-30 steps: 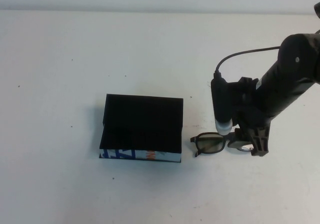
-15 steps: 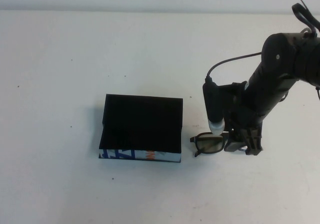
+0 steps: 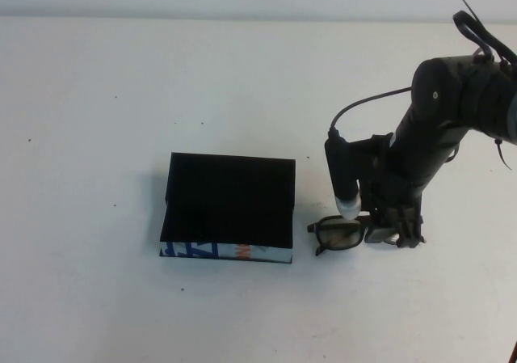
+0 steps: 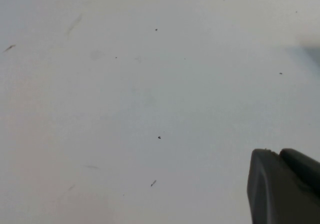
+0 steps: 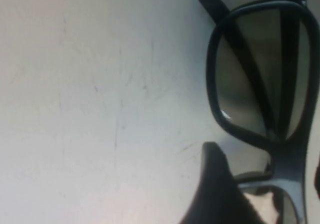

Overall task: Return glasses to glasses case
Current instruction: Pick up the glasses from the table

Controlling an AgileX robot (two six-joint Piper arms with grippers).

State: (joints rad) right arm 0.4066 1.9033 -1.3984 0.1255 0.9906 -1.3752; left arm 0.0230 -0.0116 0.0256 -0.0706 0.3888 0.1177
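On the white desk (image 3: pixel 97 96), just right of the open glasses case (image 3: pixel 229 209), the glasses (image 3: pixel 339 234) are lying flat while your right gripper (image 3: pixel 394 227) is straddling their right half, jaws spread wide around the frame and not yet clamped. You are in the grasp step: close, lift, carry left over the case. Your left gripper (image 4: pixel 285 186) is hovering over bare desk; it is shut and empty.

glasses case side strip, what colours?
Blue, white and orange print on the black glasses case; high view shows it best.
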